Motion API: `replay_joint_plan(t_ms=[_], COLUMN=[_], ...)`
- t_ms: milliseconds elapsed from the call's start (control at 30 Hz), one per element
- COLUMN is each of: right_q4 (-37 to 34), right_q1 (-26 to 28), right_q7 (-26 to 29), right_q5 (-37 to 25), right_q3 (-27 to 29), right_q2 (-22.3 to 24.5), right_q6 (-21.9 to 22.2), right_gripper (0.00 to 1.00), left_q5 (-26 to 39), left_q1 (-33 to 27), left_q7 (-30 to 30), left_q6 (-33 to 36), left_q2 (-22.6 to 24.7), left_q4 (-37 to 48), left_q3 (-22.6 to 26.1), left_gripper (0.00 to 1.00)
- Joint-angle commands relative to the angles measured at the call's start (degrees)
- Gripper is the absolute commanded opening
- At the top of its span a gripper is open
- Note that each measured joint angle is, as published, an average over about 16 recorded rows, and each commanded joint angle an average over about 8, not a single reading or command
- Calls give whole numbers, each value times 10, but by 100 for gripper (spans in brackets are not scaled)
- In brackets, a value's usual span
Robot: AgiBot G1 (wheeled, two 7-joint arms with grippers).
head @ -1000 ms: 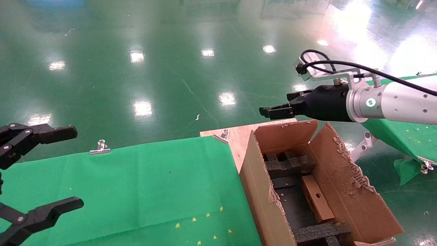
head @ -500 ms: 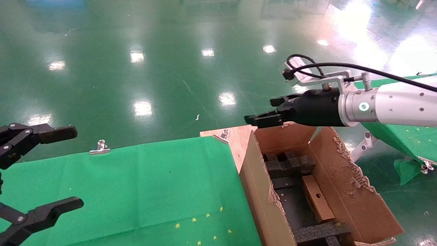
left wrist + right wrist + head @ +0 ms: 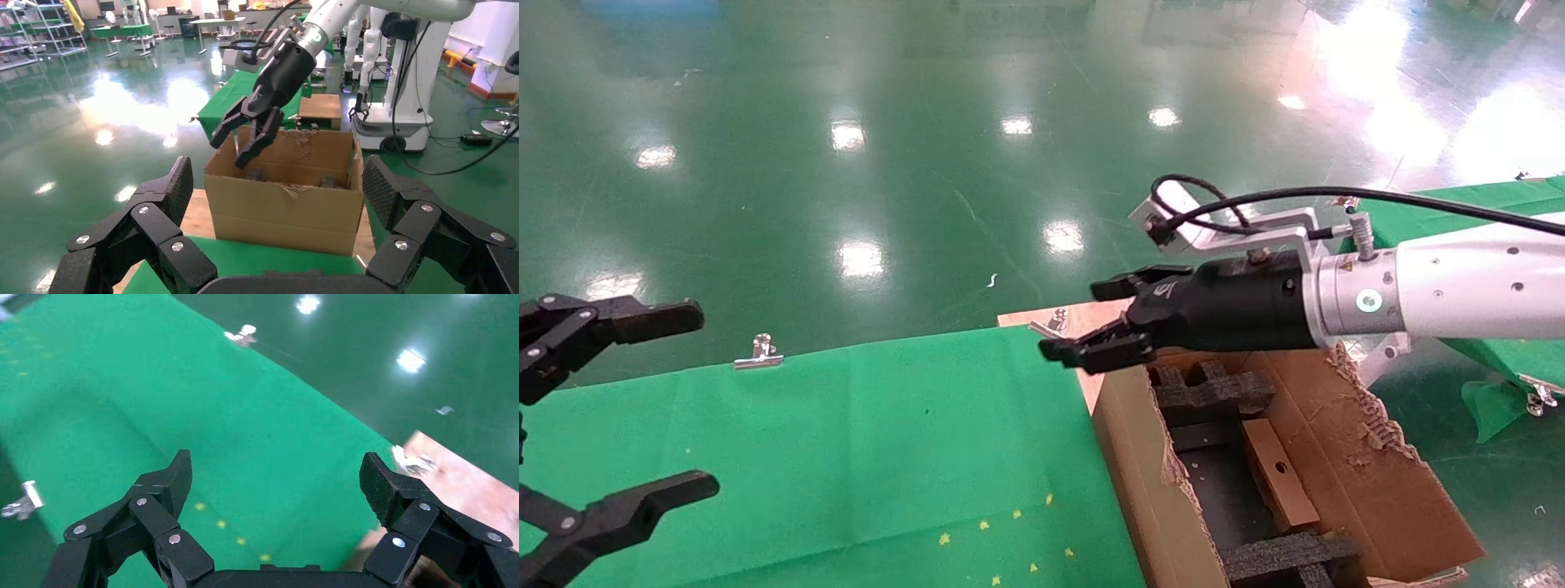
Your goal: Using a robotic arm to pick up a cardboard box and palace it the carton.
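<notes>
A small flat cardboard box [image 3: 1279, 474] already lies inside the open carton [image 3: 1369, 482], between black foam inserts [image 3: 1209, 390], beside the green table's [image 3: 846, 441] right edge. The right end effector [image 3: 1091, 322] hovers open and empty above the carton's far corner. The left end effector [image 3: 625, 408] waits open over the table's left edge. The box looks light, stiff and crushable, best pinched across its narrow sides.

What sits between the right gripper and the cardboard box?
Head view: a black foam insert in the carton lies between right gripper and cardboard box.
</notes>
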Motion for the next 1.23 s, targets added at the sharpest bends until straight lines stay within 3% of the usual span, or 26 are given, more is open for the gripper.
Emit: replay_joint_plan(t_ms=[33,1033,1233], right_q4=[-1,-24,-26], right_q1=[-15,-245,-271], right_q7=[-22,-349,-386], right_q5=[15,237,263], right_q3=[22,354,392], right_q2=[-3,-53,-59], right_q6=[-15,-236,-262], right_gripper=[100,100,100], left_q5=[0,0,0], left_q1=[0,0,0], left_q7=[0,0,0], left_q6=[0,0,0], left_q2=[0,0,0], left_q4=[0,0,0], left_q3=[0,0,0], left_gripper=[100,100,100])
